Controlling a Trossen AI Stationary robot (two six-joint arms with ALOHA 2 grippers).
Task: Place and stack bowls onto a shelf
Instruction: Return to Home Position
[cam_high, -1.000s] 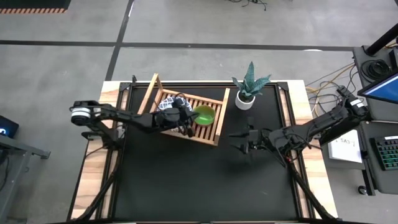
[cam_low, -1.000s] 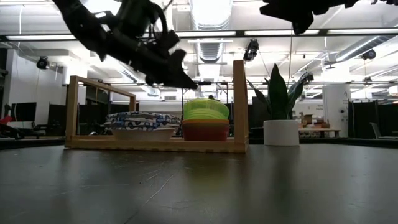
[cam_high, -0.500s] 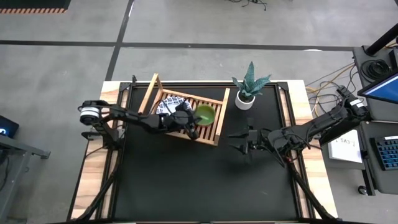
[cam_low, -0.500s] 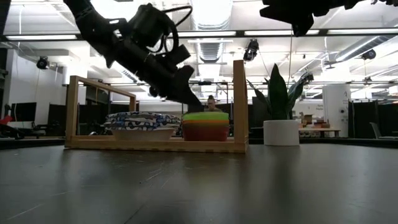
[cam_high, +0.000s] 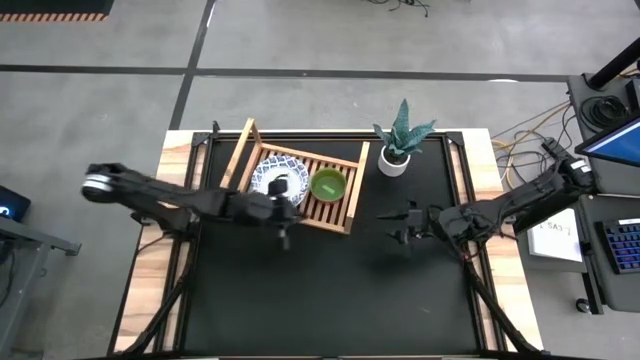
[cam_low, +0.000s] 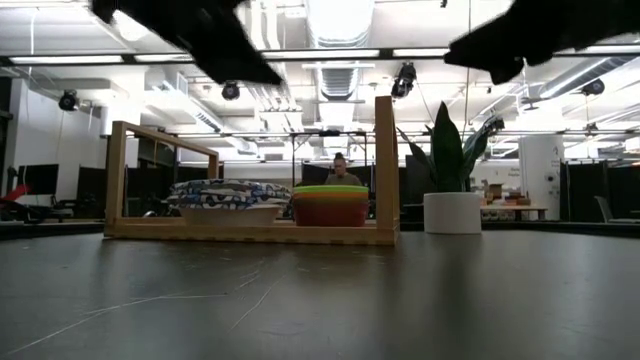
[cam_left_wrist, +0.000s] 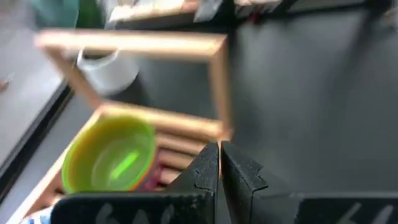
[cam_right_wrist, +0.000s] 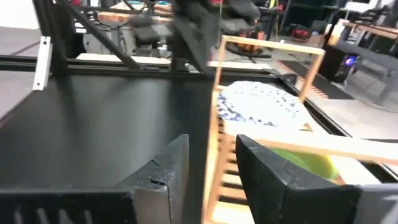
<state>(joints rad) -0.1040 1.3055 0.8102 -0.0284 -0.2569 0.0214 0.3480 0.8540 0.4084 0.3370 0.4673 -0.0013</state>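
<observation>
Hovering by the shelf's (cam_high: 352, 190) front rail, left gripper (cam_left_wrist: 219, 152) clenched, empty; right gripper (cam_right_wrist: 210, 149) spread open, well apart. Green bowl (cam_high: 328, 185) and patterned bowls (cam_high: 270, 178) sit stacked on it. Homing arms should lift clear of the frame first.

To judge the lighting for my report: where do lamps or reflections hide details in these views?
Low view: bright ceiling lights behind leave the left arm and right arm as black silhouettes; the table shows a pale sheen. Left wrist view: a bright reflection streak lies inside the green bowl. High view: even light, the shelf reads clearly.
</observation>
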